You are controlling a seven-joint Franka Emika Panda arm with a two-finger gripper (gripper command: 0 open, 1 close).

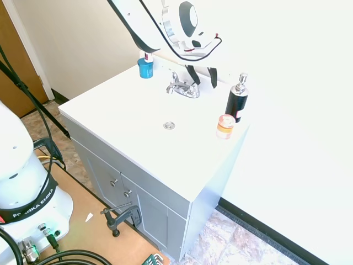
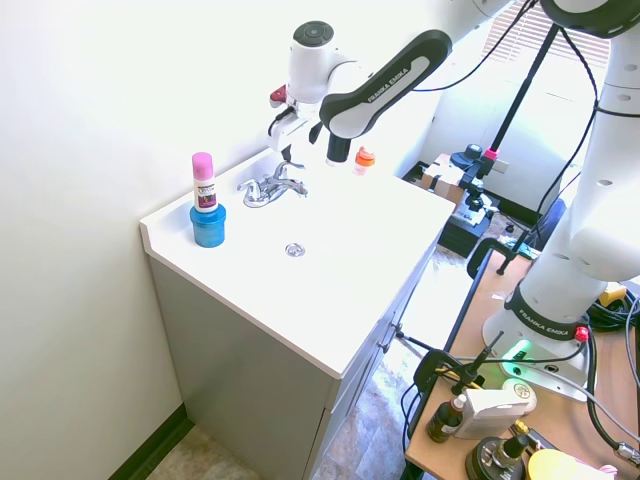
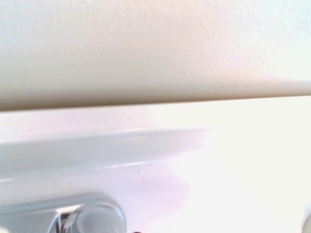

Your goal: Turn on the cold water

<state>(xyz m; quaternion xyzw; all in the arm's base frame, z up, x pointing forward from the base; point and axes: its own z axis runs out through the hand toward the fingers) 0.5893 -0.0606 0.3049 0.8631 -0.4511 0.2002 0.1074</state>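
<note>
Super bright daylight blows out the wall and the white vanity countertop (image 1: pixel 127 110) in both wide shots, with glare pouring off the window blinds (image 2: pixel 510 40) and straight lines bowing toward the edges, while the wrist view is soft, washed-out blur all over.

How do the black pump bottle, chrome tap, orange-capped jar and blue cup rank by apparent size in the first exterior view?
1. Black pump bottle
2. Chrome tap
3. Orange-capped jar
4. Blue cup, though it stands farther off, so its rank against the jar is unsure.
</note>
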